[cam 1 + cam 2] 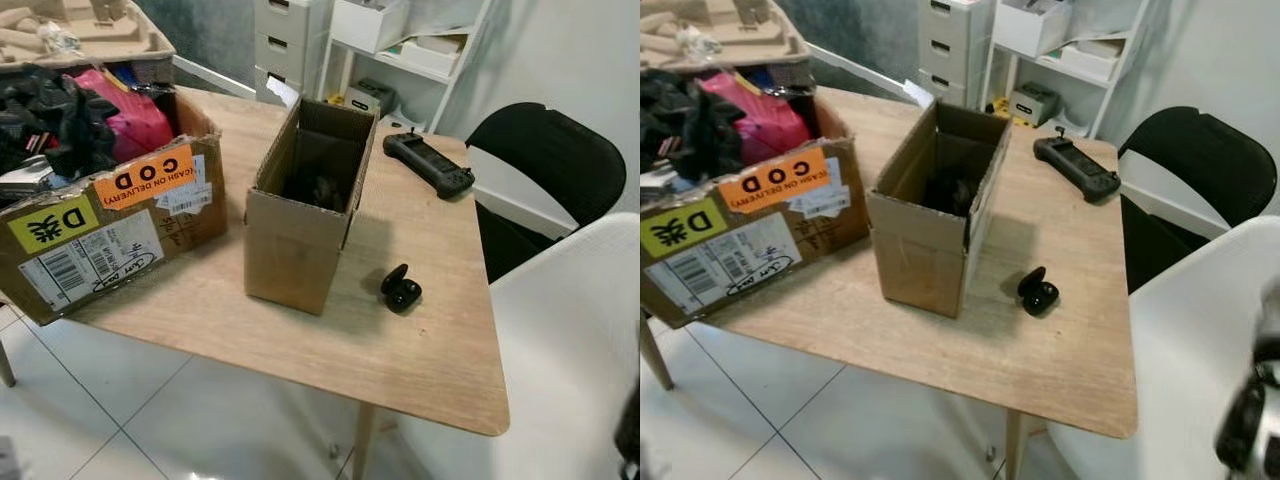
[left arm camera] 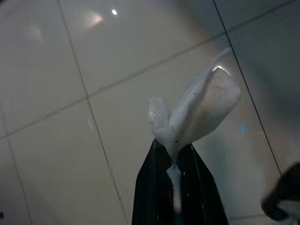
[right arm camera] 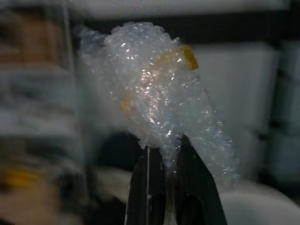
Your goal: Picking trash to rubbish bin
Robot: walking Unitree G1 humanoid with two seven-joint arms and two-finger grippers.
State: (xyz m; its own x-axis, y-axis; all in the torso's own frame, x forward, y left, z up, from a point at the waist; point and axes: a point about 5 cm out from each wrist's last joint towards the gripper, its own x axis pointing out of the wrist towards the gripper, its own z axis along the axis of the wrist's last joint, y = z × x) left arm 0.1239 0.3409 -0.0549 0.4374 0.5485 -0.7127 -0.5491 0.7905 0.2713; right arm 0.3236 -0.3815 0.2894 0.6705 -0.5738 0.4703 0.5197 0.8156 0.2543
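Left gripper (image 2: pixel 172 157) clenched on white tissue (image 2: pixel 197 110), above tiled floor (image 2: pixel 70 140). Right gripper (image 3: pixel 165 152) clenched on bubble wrap (image 3: pixel 159 93).

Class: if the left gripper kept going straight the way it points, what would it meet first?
Probably the tiled floor: beyond the white tissue clamped in the left gripper, nothing else lies ahead, though depth is unclear.

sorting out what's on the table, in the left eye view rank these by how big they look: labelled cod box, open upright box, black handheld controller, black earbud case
1. labelled COD box, partly cut off by the frame edge
2. open upright box
3. black handheld controller, farther from the camera, so it may look smaller than it is
4. black earbud case
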